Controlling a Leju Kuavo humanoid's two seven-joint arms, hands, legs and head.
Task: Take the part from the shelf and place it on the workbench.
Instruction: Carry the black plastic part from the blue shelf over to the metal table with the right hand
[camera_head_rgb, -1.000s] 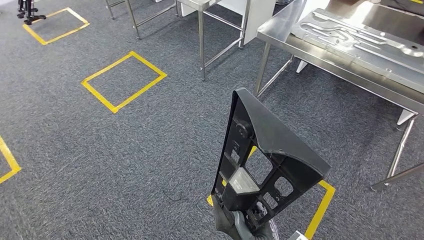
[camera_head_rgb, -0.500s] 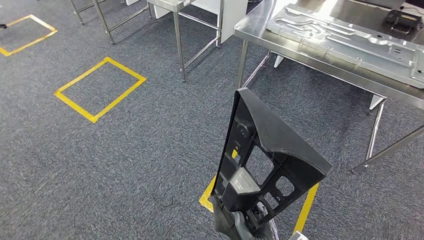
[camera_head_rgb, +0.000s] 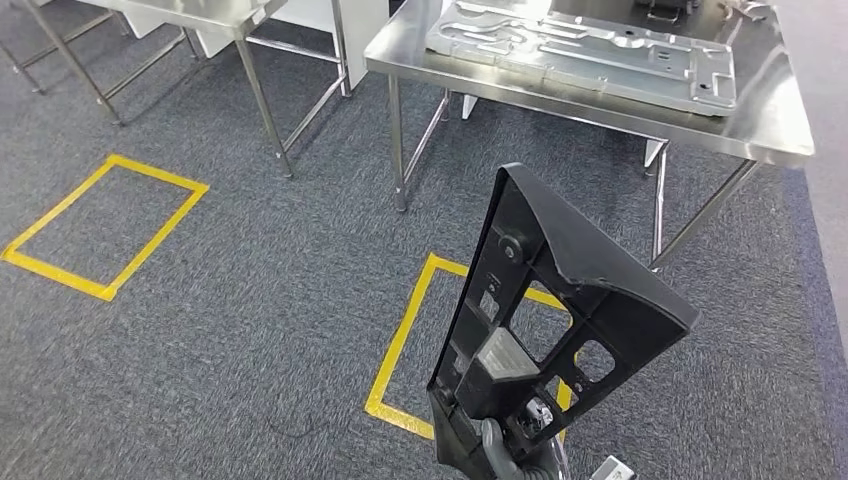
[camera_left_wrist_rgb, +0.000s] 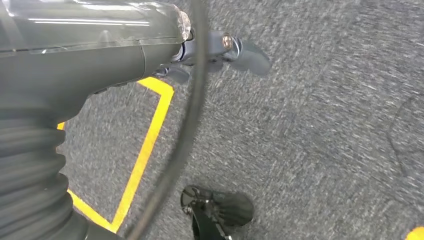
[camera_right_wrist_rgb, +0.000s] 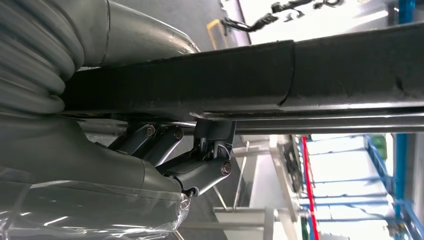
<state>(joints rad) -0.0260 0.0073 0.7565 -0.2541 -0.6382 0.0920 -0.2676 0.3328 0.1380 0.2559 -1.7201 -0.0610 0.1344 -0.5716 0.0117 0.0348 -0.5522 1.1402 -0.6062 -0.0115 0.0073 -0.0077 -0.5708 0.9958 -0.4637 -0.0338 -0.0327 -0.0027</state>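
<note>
In the head view the black plastic part (camera_head_rgb: 560, 300), a long frame with cut-out windows, stands tilted upright in front of me. My right hand (camera_head_rgb: 500, 450) grips its lower end at the picture's bottom edge. Close up in the right wrist view, the dark fingers (camera_right_wrist_rgb: 200, 167) press against the part's black edge (camera_right_wrist_rgb: 260, 75). The steel workbench (camera_head_rgb: 775, 120) stands ahead, past the part. My left hand (camera_left_wrist_rgb: 215, 50) hangs over the carpet, fingers apart and holding nothing.
A flat grey metal plate (camera_head_rgb: 580, 45) covers much of the workbench top. A second steel table (camera_head_rgb: 215, 15) stands to the left. Yellow tape squares (camera_head_rgb: 400, 340) (camera_head_rgb: 100, 225) mark the grey carpet between me and the bench legs (camera_head_rgb: 398, 145).
The whole picture has shifted as the camera moved: the workbench now lies more centred ahead. The part stays in my right hand, held the same way.
</note>
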